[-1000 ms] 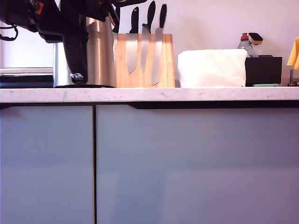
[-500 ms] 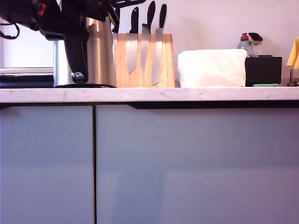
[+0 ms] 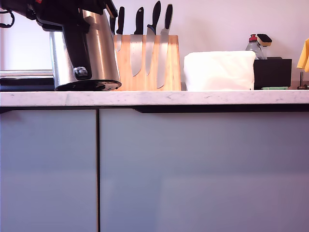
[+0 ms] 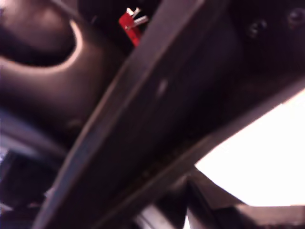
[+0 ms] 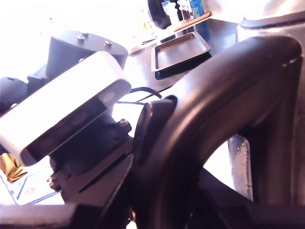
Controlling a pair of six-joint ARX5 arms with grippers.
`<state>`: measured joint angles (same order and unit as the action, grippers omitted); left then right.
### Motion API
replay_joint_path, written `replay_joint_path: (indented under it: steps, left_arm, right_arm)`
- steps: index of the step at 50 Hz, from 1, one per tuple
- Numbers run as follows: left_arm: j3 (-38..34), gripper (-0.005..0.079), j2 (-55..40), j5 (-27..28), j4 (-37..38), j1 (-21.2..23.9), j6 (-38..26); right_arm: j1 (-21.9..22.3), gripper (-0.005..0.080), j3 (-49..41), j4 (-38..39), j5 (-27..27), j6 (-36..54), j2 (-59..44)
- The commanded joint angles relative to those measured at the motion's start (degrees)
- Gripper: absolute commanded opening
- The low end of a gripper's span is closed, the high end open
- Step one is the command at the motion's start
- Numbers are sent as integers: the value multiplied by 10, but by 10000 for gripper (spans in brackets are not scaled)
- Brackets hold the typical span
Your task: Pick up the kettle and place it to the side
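Note:
The kettle (image 3: 99, 53), brushed steel with a black handle, hangs tilted just above the counter (image 3: 193, 98) at the exterior view's left. Its black base rim is off the marble. Two dark arms (image 3: 53, 12) crowd its top and handle, and their jaws are hidden there. In the second wrist view the kettle's thick black loop handle (image 5: 228, 90) fills the frame beside the steel body (image 5: 238, 152). A dark finger (image 5: 151, 125) under the other arm's white camera (image 5: 66, 114) presses on that handle. The first wrist view is a dark blur with a black bar (image 4: 143, 119) across it.
A wooden knife block (image 3: 147, 63) with several black-handled knives stands right behind the kettle. Further to the exterior view's right are a white folded bundle (image 3: 219, 70), a black box (image 3: 273, 72), a bottle (image 3: 253, 46) and a yellow cloth (image 3: 304, 53). A dark tray (image 5: 181, 50) lies beyond the kettle.
The kettle has risen off the counter and tipped, its base now showing from below. The arms have moved up and toward the exterior view's left with it.

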<state>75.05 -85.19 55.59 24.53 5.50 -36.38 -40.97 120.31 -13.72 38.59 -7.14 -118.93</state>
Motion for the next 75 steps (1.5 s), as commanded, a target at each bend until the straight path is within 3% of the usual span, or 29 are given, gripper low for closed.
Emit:
replay_joint_path:
  steps: [1,18,75]
  left_arm:
    - [5,-24,28,-5,-23,1,-1]
    - [5,-24,32,-47,-40,3,-2]
    - [57,-24,73,-73,-29,18,3]
  right_arm:
    - [-6,-12,43,31,-3,42,11]
    - [-6,-12,43,43,-18,59,12]
    - [10,-12,43,31,-24,72,63]
